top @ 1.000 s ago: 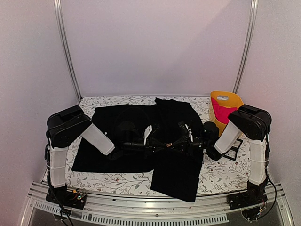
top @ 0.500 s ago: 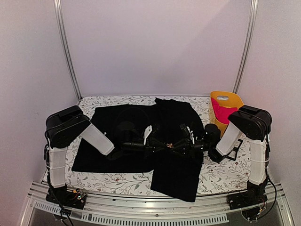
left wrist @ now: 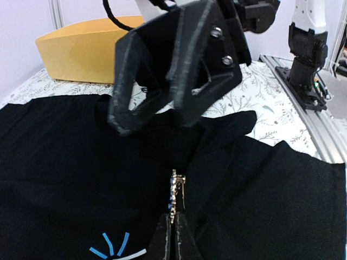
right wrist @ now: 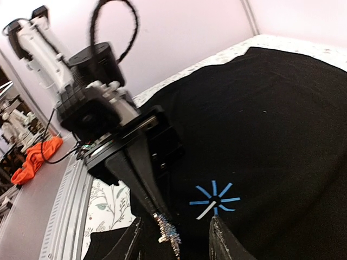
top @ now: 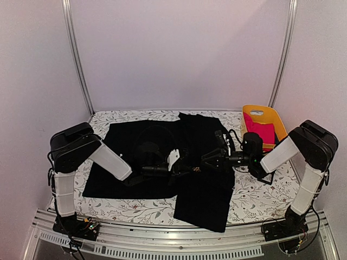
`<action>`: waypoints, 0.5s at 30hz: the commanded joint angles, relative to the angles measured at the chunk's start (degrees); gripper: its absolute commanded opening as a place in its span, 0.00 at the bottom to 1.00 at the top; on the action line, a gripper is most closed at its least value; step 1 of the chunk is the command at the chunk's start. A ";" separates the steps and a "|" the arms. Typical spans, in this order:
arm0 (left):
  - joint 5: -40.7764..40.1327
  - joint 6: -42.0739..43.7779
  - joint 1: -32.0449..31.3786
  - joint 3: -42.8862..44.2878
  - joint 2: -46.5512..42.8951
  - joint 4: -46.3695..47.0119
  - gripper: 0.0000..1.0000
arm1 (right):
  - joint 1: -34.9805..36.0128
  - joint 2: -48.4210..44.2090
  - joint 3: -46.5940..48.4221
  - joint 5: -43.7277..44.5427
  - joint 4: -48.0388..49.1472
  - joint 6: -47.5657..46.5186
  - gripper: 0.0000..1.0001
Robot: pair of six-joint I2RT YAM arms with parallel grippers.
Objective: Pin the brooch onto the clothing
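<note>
The black shirt (top: 130,142) lies spread on the table, with its light-blue asterisk print (right wrist: 215,199) on the chest. My left gripper (top: 188,169) is shut on the brooch (top: 196,169), a small gold-coloured ornament, and holds it edge-up just above the shirt. In the left wrist view the brooch (left wrist: 176,194) stands between the closed fingertips (left wrist: 164,233), beside the print (left wrist: 111,249). My right gripper (top: 209,160) is open and faces the left one. In the right wrist view its fingers (right wrist: 221,238) straddle the brooch (right wrist: 168,235) without touching it.
A yellow bin (top: 259,115) with a bright pink garment (top: 263,132) stands at the back right. The floral table cover (top: 255,197) shows around the shirt. An orange cloth (right wrist: 33,158) lies beyond the table rail.
The right arm has stretched out, its elbow swinging right and its forearm levelling out. Its open gripper has drawn up and back from the brooch. The left gripper has held still with the brooch.
</note>
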 commanded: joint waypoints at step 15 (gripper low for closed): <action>-24.23 27.02 -9.62 -1.87 -1.06 -3.17 0.10 | 1.86 -15.46 6.18 48.68 -55.45 2.64 0.38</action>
